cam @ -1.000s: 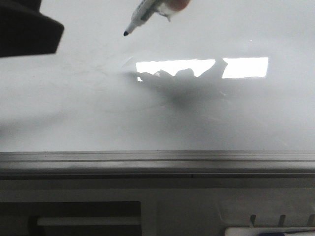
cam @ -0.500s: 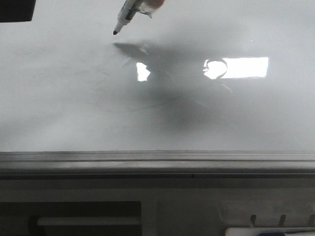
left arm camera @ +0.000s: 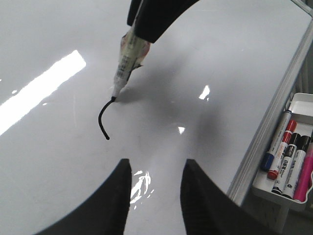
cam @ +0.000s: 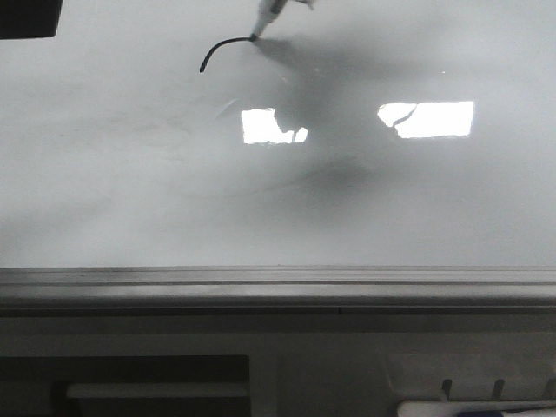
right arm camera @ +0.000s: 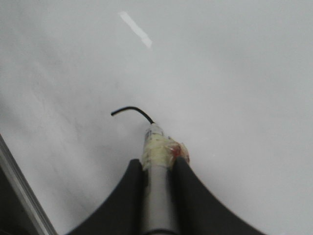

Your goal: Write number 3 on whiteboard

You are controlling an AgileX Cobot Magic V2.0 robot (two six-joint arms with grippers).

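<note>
Only the first short curved black marker stroke of the number 3 (cam: 224, 48) is down, far on the large glossy pale grey-white whiteboard (cam: 278, 200); the rest of the top bowl, the middle and the lower tail are left. The right gripper (right arm camera: 159, 164) clamps the taped grey marker (left arm camera: 126, 63), tip touching the stroke's end. The left gripper (left arm camera: 154, 178) hovers empty with fingers apart, a white tray of coloured markers (left arm camera: 288, 156) sits beside the frame, and nothing blocks the path.

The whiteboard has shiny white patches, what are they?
Glare: in the front view the whiteboard mirrors two bright lights, with the marker casting a grey shadow beside them; in the left wrist view one long bright streak; in the right wrist view only a small one.
</note>
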